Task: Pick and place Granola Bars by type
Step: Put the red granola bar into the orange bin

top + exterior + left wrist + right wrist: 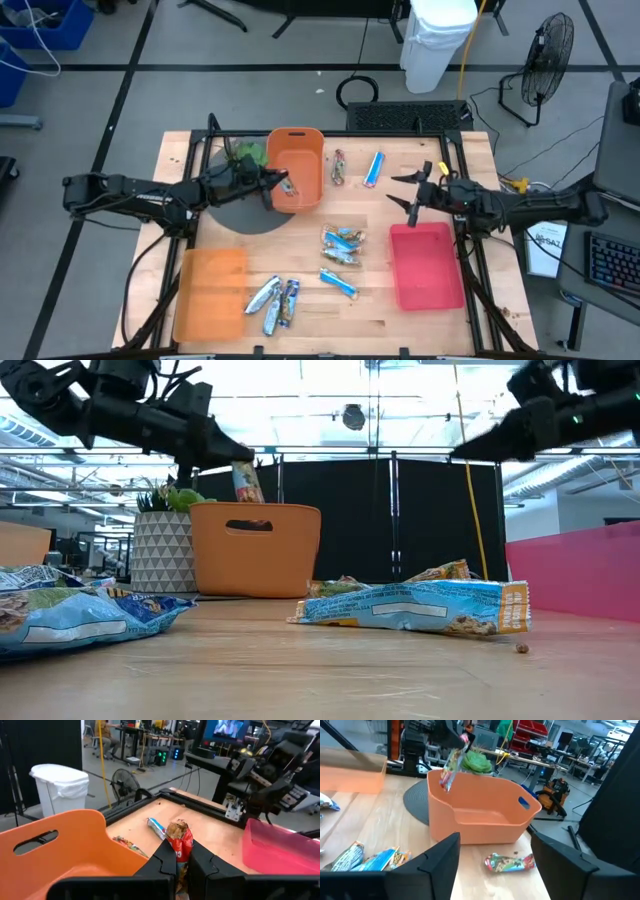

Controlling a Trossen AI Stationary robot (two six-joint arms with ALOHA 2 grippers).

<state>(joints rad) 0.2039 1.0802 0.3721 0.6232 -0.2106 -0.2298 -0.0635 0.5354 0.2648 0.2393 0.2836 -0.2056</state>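
My left gripper (284, 185) hovers over the orange bin (296, 165), shut on a red-brown granola bar (179, 837). In the low view this bar (245, 481) shows above the bin's rim (255, 508). My right gripper (410, 190) is open in the air near the pink bin's (425, 265) far edge. A brownish bar (340, 167) and a blue bar (375, 168) lie flat beside the orange bin. Blue bars lie in a cluster (342, 246) mid-table, one blue bar (338, 283) nearer, and silver and dark blue ones (275, 300) at the near edge. My left gripper pinches the red-brown bar by one end (181, 855) between its two fingers (165, 862). The bar is lifted clear and hangs tilted below the fingers, its free end (445, 782) over the inside of the orange bin.
A potted plant (240, 155) stands on a dark round mat (235, 210) to the left of the orange bin. A flat orange tray (210, 292) lies at the near left. Bare wood shows between the bins and along the far edge.
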